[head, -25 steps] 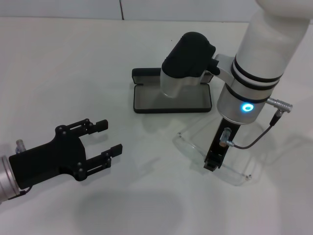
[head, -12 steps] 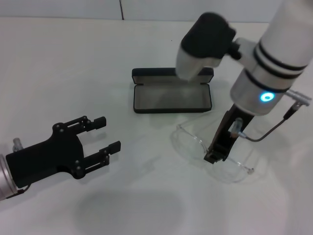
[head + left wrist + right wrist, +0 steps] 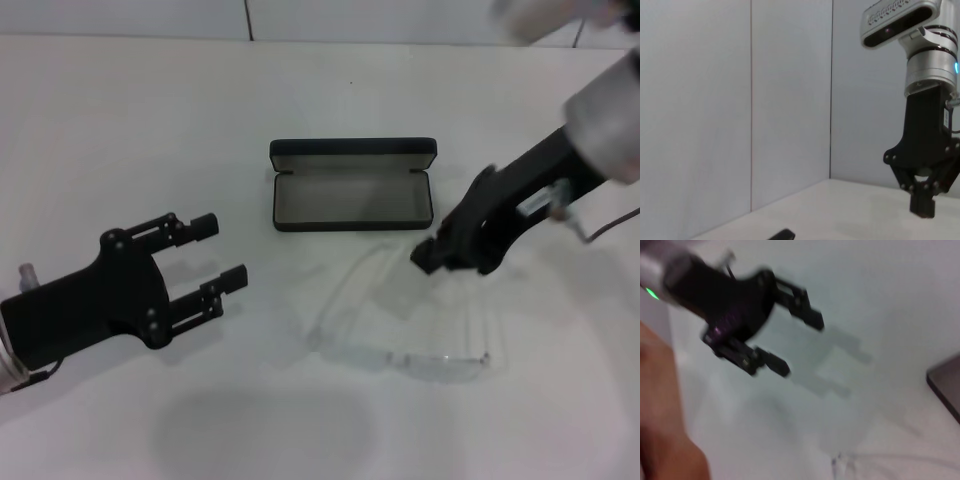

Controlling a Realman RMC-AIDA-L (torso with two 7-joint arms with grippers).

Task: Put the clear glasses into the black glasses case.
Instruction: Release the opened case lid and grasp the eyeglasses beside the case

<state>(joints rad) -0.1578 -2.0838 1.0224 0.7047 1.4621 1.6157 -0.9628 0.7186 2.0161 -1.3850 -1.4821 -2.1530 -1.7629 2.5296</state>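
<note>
Now right pincer (image 3: 432, 257) swung aside, clear glasses (image 3: 410, 320) shifted, black glasses case (image 3: 352, 186) uncovered

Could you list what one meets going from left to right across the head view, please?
left gripper → black glasses case → right gripper. The clear glasses lie on the table nearer than the case and span beneath both case and right gripper, so they have no clean place in this order.
</note>
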